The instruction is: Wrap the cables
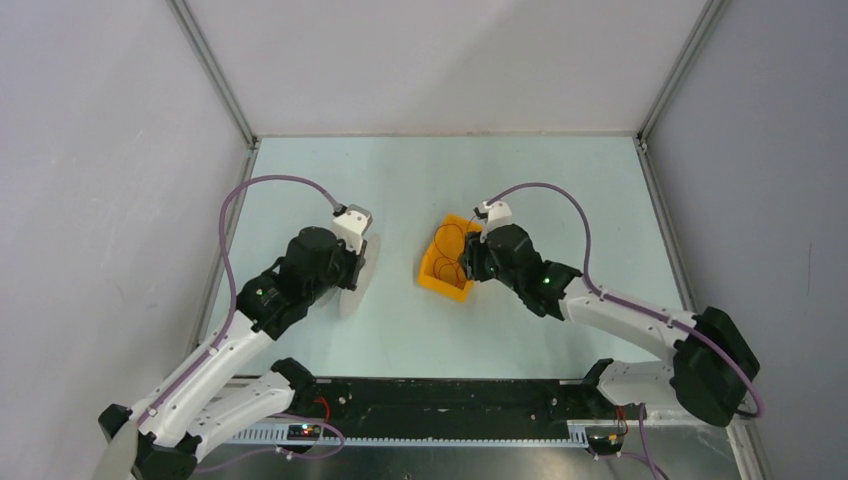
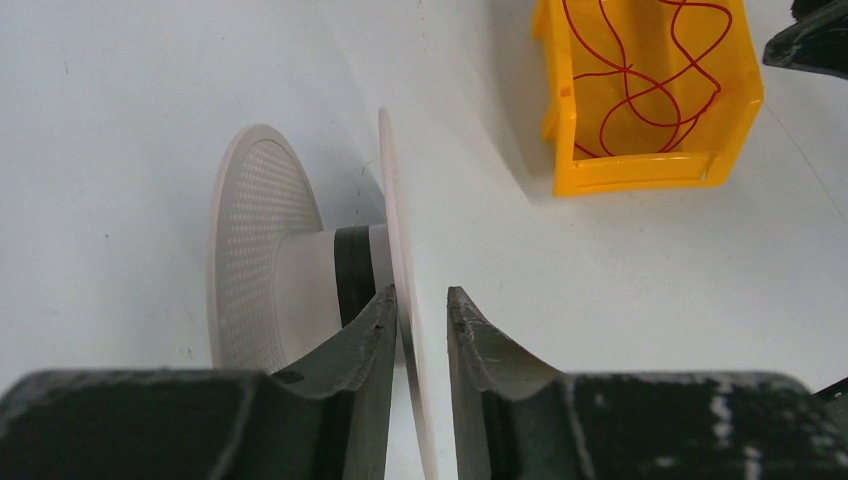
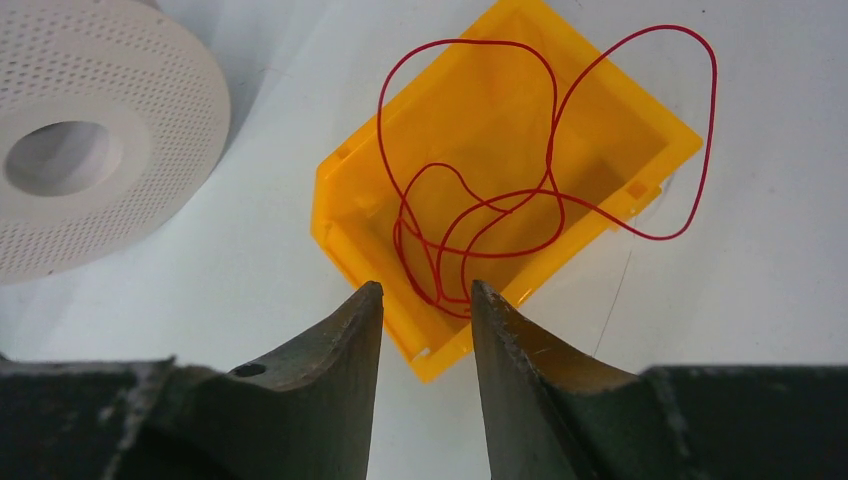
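Observation:
The thin red cable (image 3: pixel 551 150) lies in loose loops inside a yellow bin (image 3: pixel 345 215), with one loop hanging over its far rim; it also shows in the top view (image 1: pixel 447 240) and the left wrist view (image 2: pixel 625 72). The white perforated spool (image 2: pixel 250 240) stands on edge on the table, with a dark band on its core (image 2: pixel 352 270). My left gripper (image 2: pixel 421 295) straddles the spool's near flange (image 2: pixel 395 200); the left finger touches it, the right finger stands apart. My right gripper (image 3: pixel 427 288) is open and empty, just above the bin's near corner.
The bin (image 1: pixel 440 283) sits mid-table between the arms, the spool (image 1: pixel 352 270) to its left. Lilac arm cables (image 1: pixel 270 182) arch over both arms. Metal frame posts and grey walls bound the table. A black rail (image 1: pixel 440 395) runs along the near edge.

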